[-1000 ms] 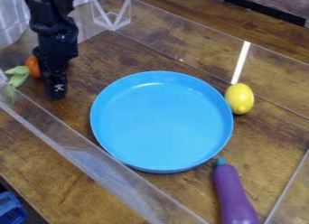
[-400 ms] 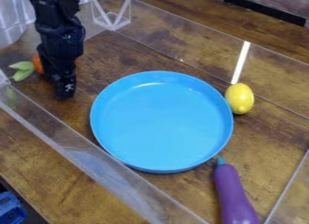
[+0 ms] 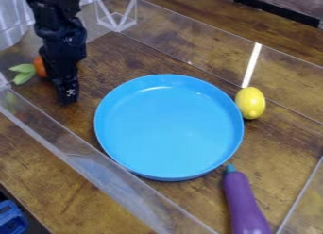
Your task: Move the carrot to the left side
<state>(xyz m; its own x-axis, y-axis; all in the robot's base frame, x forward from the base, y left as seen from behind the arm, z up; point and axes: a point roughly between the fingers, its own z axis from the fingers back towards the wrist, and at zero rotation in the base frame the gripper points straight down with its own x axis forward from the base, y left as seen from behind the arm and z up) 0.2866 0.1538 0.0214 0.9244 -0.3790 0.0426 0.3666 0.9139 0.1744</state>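
**Op A:** One task item only, and I have it at the far left of the frame: the small stubby orange toy carrot (image 3: 38,66) with the pale green leafy top, lying on the dark wooden table (image 3: 164,49) with its leaves pointing to the left edge. My black tool (image 3: 60,87) points straight down right over it and hides most of the orange body.

**Op B:** Is the tool clamped on it?

**Op A:** I read it as released, jaws spread, the carrot resting on the wood rather than held. Whether a finger touches it, I cannot tell from this angle.

**Op B:** How would it handle if you had to take it again?

**Op A:** My guess is light, hard plastic, a bit slick, and rounded enough to roll. I would pinch across the thick ridged middle, not the leafy end, which looks thin and likely to slip out.

**Op B:** Anything in the containers?

**Op A:** The round bright blue plastic plate (image 3: 127,143) at centre frame holds nothing. The yellow toy lemon (image 3: 251,103) sits just beside its right rim, and the purple toy eggplant (image 3: 244,204) lies at lower right, its tip near the rim. Neither is on the plate.

**Op B:** So the carrot looks placed?

**Op A:** I judge so.
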